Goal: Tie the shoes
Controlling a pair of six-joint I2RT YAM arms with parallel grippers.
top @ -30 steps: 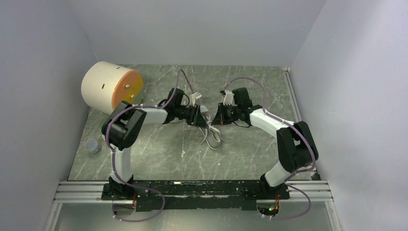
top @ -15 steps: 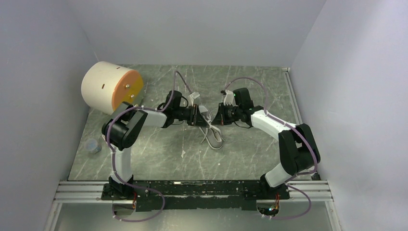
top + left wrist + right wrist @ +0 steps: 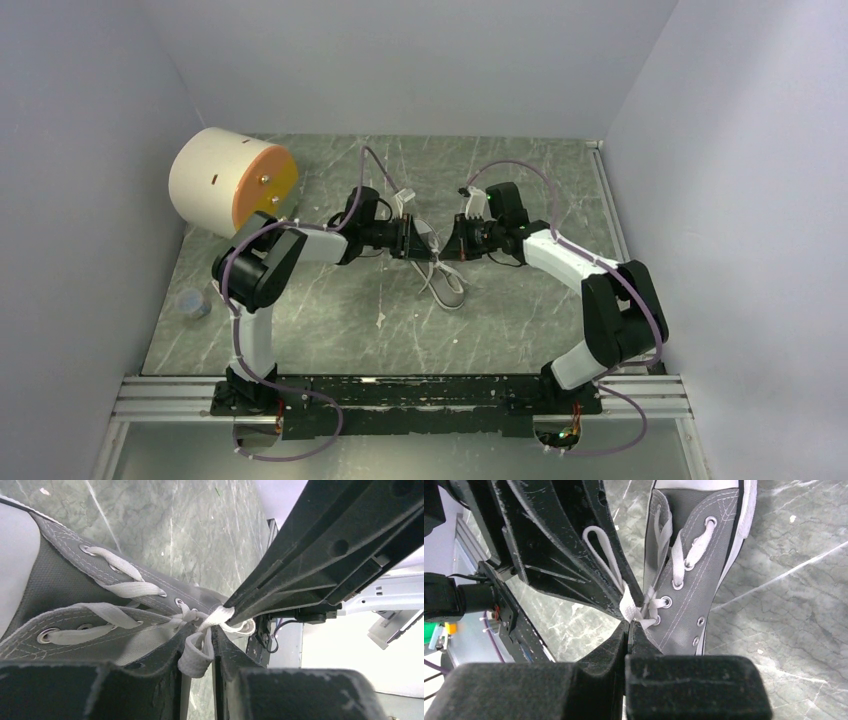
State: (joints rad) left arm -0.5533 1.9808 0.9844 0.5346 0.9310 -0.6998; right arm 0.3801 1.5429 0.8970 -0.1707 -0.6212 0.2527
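**Both pincers on the laces at the knot**

Over the last second the two arms have stayed about as far apart above the shoe, and the left pincer [image 3: 198, 636] has narrowed. Its jaws are now closing around a doubled loop of the long white flat laces [image 3: 195, 661]. The right pincer [image 3: 629, 628] is fully together, clamped on a lace section right at the crossing.

The pincer tips meet almost nose to nose, just beside the top eyelets. The small grey canvas sneaker with the white sole rim [image 3: 696, 555] lies directly under them on the green-grey marbled counter [image 3: 784, 605]. In the right wrist view its long axis runs from the tips away toward the white toe cap.

Both arms are equally near the knot. Judged from this, the coming pull would run sideways, each pincer away from the other and across the sneaker's long axis.

No brand, label or writing can be read.
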